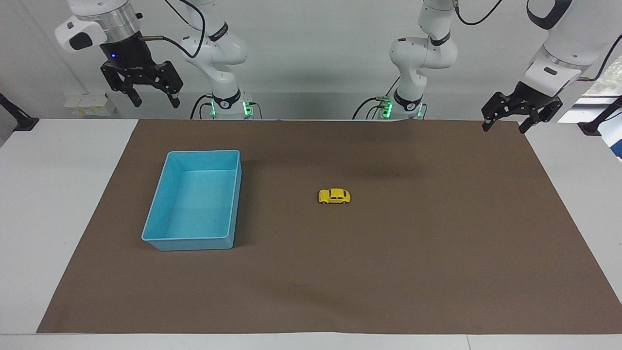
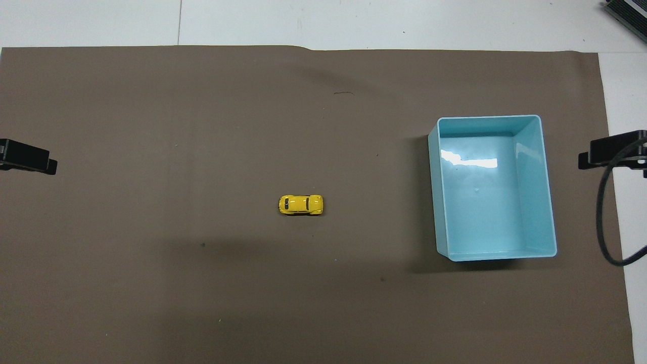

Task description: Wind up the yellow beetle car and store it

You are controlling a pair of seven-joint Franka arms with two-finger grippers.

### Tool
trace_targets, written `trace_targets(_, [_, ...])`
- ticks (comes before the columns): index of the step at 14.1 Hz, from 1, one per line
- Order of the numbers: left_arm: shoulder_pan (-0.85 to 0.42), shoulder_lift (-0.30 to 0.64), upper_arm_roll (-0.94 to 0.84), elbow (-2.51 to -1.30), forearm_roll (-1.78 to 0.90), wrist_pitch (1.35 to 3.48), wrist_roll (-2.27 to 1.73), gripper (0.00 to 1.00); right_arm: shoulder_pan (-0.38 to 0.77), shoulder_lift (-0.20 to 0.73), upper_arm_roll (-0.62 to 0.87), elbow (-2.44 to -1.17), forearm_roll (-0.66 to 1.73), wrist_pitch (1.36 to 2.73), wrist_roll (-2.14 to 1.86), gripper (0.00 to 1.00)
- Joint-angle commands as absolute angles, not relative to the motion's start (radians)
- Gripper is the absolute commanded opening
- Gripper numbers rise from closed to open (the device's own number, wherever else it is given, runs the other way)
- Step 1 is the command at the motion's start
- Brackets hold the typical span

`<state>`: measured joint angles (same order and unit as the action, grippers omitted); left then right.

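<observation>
- Worktop [image 1: 58, 218]: brown mat [image 1: 388, 272] laid across it; wide bare room is left around every item.
- Bin [image 1: 233, 204]: empty, toward the right arm's end; its raised rim could be clipped on a low approach.
- Right hand [image 1: 151, 99], left hand [image 1: 508, 124]: both released, raised at the mat's sides, waiting.
- Car [image 1: 334, 196]: mid-mat, on its wheels, well apart from the bin; tiny and rounded, so it could be nudged rolling or squeezed out.
</observation>
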<state>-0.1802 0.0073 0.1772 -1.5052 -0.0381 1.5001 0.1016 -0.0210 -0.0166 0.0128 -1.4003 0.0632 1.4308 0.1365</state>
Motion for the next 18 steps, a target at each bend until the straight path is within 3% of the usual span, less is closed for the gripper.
trace_targets(1, [-0.176, -0.021, 0.178, -1.540, -0.041, 1.506, 0.112, 1.00, -0.035, -0.032, 0.018, -1.413, 0.078, 1.416, 0.152, 1.00])
trace_targets(8, [-0.190, -0.015, 0.164, -1.532, -0.040, 1.514, 0.132, 1.00, -0.037, -0.032, 0.017, -1.413, 0.078, 1.413, 0.152, 1.00])
trace_targets(18, [-0.279, -0.005, 0.155, -1.537, -0.043, 1.566, 0.576, 1.00, -0.037, -0.032, 0.012, -1.413, 0.078, 1.413, 0.150, 1.00])
